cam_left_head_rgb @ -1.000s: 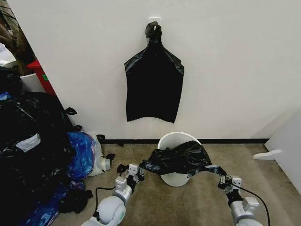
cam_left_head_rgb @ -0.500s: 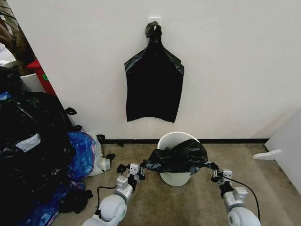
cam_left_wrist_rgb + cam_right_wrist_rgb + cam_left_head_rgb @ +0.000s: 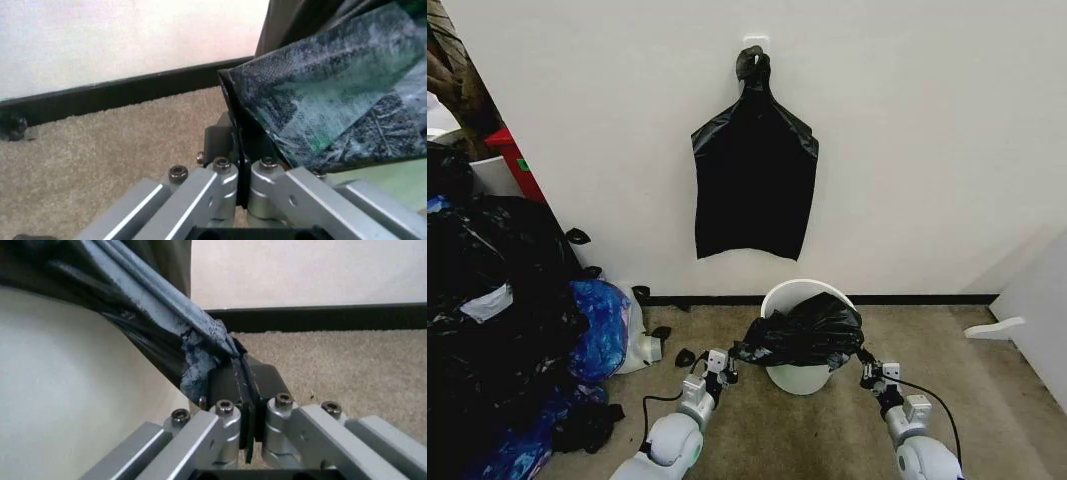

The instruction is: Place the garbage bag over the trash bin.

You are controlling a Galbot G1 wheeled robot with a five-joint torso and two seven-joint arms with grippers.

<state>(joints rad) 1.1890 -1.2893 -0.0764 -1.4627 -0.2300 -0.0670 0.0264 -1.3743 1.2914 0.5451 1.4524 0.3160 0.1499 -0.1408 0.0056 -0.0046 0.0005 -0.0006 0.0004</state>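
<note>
Jaws of both the left gripper (image 3: 724, 366) and right gripper (image 3: 867, 370) clamp opposite edges of the garbage bag (image 3: 805, 330), draped over the trash bin (image 3: 799, 376); heaped bags (image 3: 497, 330) crowd the left, another black bag (image 3: 755, 185) hangs above.

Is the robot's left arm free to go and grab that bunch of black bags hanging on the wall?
Probably not: the left gripper is shut on the garbage bag draped over the trash bin, and the hanging bunch sits well above it.

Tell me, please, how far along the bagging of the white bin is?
Done: the garbage bag lies across the trash bin near its rim.
In hand: the left gripper and right gripper each pinch one edge.
Left: the bin's wall and far rim remain bare.
</note>
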